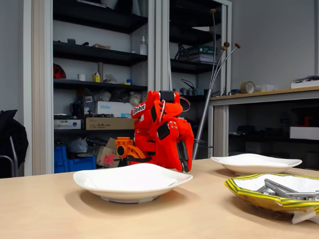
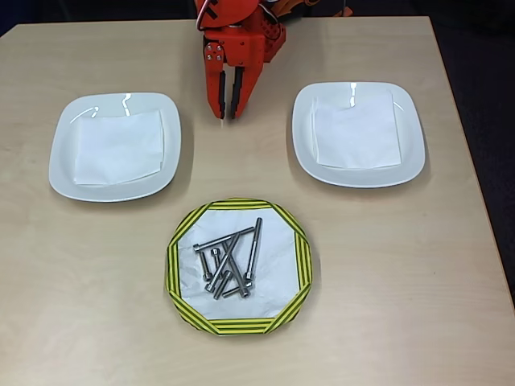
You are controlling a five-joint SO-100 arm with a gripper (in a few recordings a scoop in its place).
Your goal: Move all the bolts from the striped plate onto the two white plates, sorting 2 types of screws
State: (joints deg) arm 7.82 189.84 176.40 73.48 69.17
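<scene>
Bolts (image 2: 229, 261) heaped on striped plate (image 2: 239, 326) | claw (image 2: 228, 115) empty

Colour-wise it's pretty simple here. The arm (image 2: 237, 44) at top centre of the overhead view is bright orange-red, gripper (image 2: 227, 112) included, with a few black bits. Table (image 2: 402, 305) is pale wood-look beige. The two white plates (image 2: 115, 145) (image 2: 358, 133) are plain glossy white, each with a white napkin. The striped plate (image 2: 239, 266) at lower centre has a yellow rim with dark green stripes and a white inside, and the bolts (image 2: 229, 261) on it are shiny grey metal.
</scene>
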